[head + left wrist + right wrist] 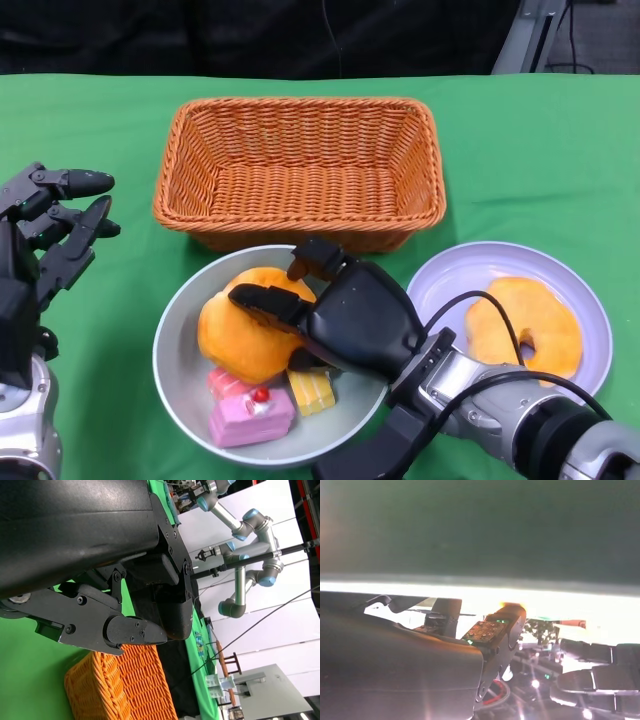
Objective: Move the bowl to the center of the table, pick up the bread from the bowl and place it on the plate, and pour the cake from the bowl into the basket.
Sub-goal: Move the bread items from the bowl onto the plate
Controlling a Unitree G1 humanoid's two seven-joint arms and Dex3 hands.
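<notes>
A grey bowl point(170, 370) stands just in front of the orange wicker basket point(300, 165). It holds a round orange bread point(225, 335), a pink cake point(250, 415) and a yellow cake point(312, 390). My right hand point(350, 315) reaches into the bowl and grips the bread, fingers across its top and thumb at its far side. The bread still rests in the bowl. A white plate point(450, 280) at the right carries a ring-shaped bread point(520, 325). My left hand point(45, 235) hovers at the left with fingers nearly closed and holds nothing. The right wrist view is washed out by glare.
The basket point(125, 685) is empty and also shows in the left wrist view beyond my left hand point(125, 595). Green cloth covers the table, with bare room at the far left and far right. Other robot arms stand in the room beyond the table.
</notes>
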